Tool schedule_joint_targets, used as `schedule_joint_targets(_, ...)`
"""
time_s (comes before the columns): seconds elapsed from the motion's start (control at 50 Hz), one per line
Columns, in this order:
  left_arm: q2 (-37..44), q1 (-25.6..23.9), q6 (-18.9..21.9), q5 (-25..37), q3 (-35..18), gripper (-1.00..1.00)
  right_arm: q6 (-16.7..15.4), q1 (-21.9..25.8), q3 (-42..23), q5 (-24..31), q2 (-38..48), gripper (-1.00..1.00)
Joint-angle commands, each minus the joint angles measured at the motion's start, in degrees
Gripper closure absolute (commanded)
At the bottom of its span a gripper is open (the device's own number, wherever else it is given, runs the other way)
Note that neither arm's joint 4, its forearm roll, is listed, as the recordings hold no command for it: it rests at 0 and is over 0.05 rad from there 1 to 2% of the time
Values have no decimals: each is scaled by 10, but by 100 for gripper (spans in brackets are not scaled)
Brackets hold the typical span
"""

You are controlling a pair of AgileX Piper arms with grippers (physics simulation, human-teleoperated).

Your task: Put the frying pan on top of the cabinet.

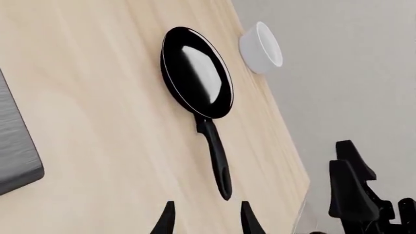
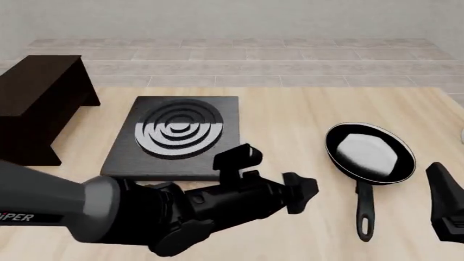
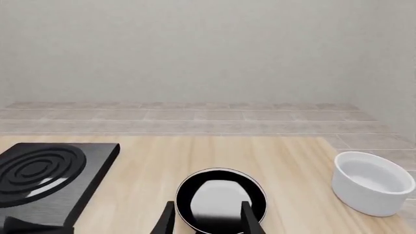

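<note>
both grippers (left (image 1: 206, 219), right (image 3: 206, 219)) spread open, empty, frying pan (image 2: 370, 150) untouched.

The left gripper (image 2: 301, 193) hovers just left of the frying pan (image 2: 370, 152); the stove plate (image 2: 177, 133) lies beyond it, the cabinet (image 2: 40, 98) far left.

Even, bright, diffuse light in all three views; no hard shadows, only a faint soft one under the stove plate (image 2: 181, 136) edge. Strong pale glare patch inside the frying pan (image 2: 370, 152), and a white band of reflection across the stove plate rings just left of the pan. Cabinet (image 2: 40, 98) reads near-black, little detail. Renders sharp, no blur, no visible edge distortion. Surface (image 2: 290, 114) wood evenly lit.
</note>
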Motion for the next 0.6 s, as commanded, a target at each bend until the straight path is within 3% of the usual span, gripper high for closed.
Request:
schedule_joint_targets(0.02,30,-6,-10,-21,-13,-100,0,1,0,0,0,-100)
schedule_joint_targets(0.6,100,-22,-15,-30,-76,-100,10,-6,0,2,0,-100)
